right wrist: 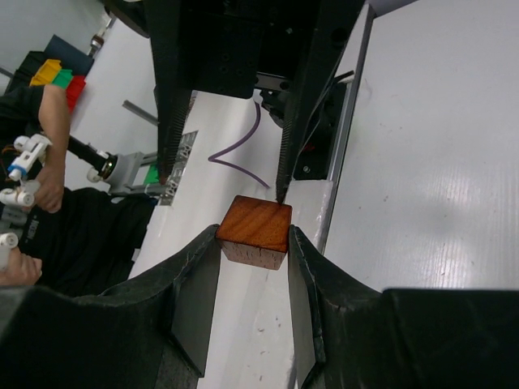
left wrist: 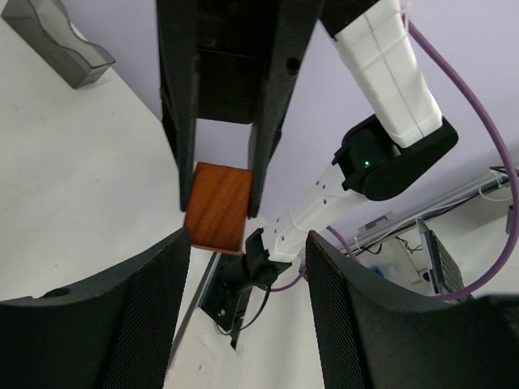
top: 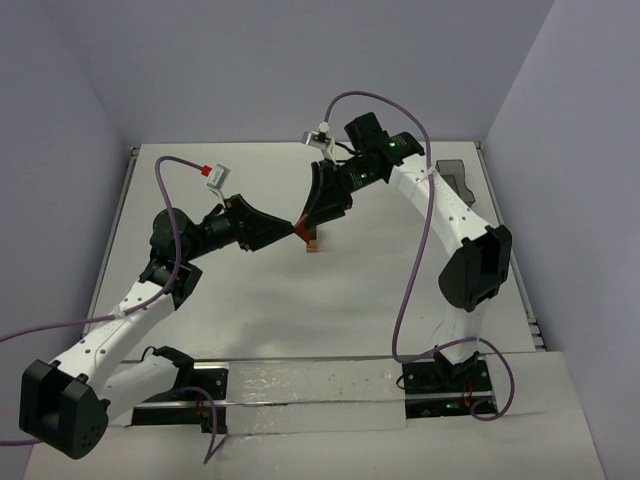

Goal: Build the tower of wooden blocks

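My right gripper (top: 306, 224) is shut on a reddish-brown wooden cube (right wrist: 255, 227), which shows between its pads in the right wrist view. The cube hangs high above the wood block tower (top: 311, 244), a short narrow stack near the table's middle, mostly hidden under the grippers. My left gripper (top: 290, 228) is open and empty, its tips right beside the right gripper from the left. In the left wrist view the cube (left wrist: 217, 207) sits between the right gripper's long black fingers (left wrist: 180, 121), just beyond my own open jaws.
A grey translucent bin (top: 458, 180) stands at the table's far right edge and also shows in the left wrist view (left wrist: 57, 44). Purple cables loop over both arms. A person sits past the table edge (right wrist: 49, 203).
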You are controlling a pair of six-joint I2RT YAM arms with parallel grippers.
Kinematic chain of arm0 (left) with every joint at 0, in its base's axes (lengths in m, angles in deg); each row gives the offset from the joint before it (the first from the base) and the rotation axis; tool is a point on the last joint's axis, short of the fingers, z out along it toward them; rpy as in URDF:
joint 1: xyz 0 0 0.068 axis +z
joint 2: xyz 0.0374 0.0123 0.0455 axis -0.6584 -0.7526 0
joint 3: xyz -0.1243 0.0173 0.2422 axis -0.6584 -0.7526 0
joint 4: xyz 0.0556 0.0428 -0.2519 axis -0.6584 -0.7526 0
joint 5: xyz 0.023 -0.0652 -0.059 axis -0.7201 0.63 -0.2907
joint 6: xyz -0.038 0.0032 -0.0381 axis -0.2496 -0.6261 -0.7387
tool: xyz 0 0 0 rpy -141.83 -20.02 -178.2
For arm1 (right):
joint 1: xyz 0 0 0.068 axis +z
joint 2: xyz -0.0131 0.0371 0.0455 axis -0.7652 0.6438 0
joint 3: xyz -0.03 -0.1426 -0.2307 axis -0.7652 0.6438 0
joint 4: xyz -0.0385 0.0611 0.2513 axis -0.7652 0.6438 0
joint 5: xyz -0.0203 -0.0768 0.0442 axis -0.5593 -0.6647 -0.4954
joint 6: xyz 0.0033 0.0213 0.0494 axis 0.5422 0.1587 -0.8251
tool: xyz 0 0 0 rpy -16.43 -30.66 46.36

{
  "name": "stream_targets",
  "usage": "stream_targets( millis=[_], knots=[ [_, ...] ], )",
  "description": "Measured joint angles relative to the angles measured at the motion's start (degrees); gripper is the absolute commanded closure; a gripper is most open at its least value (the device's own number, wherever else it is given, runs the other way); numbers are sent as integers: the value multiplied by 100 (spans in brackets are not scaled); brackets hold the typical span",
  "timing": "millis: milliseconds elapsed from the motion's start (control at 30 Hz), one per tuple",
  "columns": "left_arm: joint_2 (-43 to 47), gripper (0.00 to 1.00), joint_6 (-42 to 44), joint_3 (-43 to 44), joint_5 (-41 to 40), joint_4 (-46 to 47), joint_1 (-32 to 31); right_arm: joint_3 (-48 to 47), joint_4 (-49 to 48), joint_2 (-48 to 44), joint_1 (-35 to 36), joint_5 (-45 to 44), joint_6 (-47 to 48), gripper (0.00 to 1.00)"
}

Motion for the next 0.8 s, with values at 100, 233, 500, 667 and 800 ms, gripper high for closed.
stream_targets(
  millis=[100,233,500,667,800],
  knots=[
    [-21,35,-38,2,-32,173,-59,-60,25,61,0,-4,-72,100],
    [-62,36,-41,2,-135,272,-99,-146,44,87,0,-28,-109,100],
    [-65,40,28,2,-280,231,-129,-177,47,87,-11,-53,-113,100],
    [-65,39,84,2,-320,189,-137,-180,47,87,-13,-74,-109,100],
    [-72,38,97,2,-407,109,-139,-217,65,87,-15,-92,-113,100]
  ],
)
